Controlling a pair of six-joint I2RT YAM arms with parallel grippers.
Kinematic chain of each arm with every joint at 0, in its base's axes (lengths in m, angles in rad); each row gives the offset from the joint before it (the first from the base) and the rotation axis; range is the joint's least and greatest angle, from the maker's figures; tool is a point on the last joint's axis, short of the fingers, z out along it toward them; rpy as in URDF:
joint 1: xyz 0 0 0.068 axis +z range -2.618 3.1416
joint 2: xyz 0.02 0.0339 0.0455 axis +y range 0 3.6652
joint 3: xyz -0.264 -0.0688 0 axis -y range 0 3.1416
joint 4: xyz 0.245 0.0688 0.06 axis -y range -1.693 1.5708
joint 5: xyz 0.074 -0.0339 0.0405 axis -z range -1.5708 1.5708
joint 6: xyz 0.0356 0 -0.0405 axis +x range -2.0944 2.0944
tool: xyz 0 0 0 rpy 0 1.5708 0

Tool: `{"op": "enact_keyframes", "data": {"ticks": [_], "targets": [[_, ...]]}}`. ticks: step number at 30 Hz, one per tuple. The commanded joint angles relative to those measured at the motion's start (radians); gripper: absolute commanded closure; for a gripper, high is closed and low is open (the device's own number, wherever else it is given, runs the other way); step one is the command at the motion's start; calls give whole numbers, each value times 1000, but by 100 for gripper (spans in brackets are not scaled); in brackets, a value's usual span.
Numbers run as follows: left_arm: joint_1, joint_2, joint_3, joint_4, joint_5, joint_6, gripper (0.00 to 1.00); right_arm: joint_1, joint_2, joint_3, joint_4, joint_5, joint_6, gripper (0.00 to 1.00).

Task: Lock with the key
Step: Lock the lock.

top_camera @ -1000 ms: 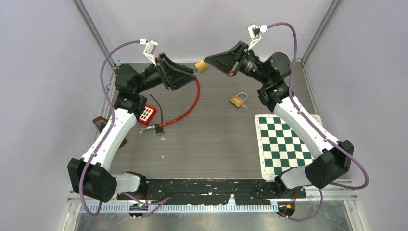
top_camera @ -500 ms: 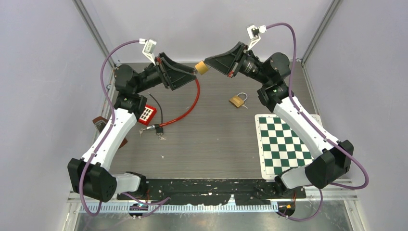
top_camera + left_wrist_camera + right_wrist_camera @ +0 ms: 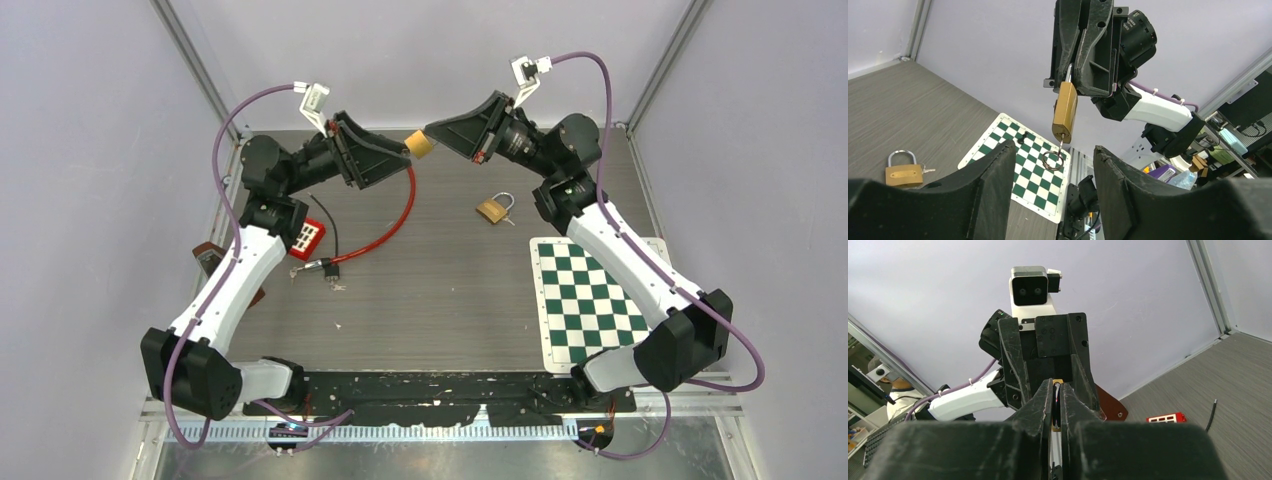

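the right gripper (image 3: 428, 133) is clamped tight on the shackle of a brass padlock (image 3: 1065, 111), holding it in the air over the far middle of the table (image 3: 450, 300). a key (image 3: 1061, 144) sits in its keyhole, a ring (image 3: 1053, 161) hanging from it. the left gripper (image 3: 403, 150) faces the padlock from just left, jaws apart and gripping nothing; a second padlock (image 3: 490, 210) lies on the table further right.

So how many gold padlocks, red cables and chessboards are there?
Gold padlocks: 2, the held-up padlock and the lying padlock
Red cables: 1, the red cable
Chessboards: 1, the chessboard mat
Total: 4
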Motion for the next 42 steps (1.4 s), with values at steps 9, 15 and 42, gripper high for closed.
{"op": "enact_keyframes", "data": {"ticks": [9,15,42], "targets": [[-9,-14,33,-61,-19,96,63,-5,3,-6,137,-9,50,95],[-8,-15,37,-82,-25,111,83,-5,9,-10,144,-10,49,95],[30,-57,36,-133,0,189,69,-41,-95,-96,63,128,-72,95]]}}
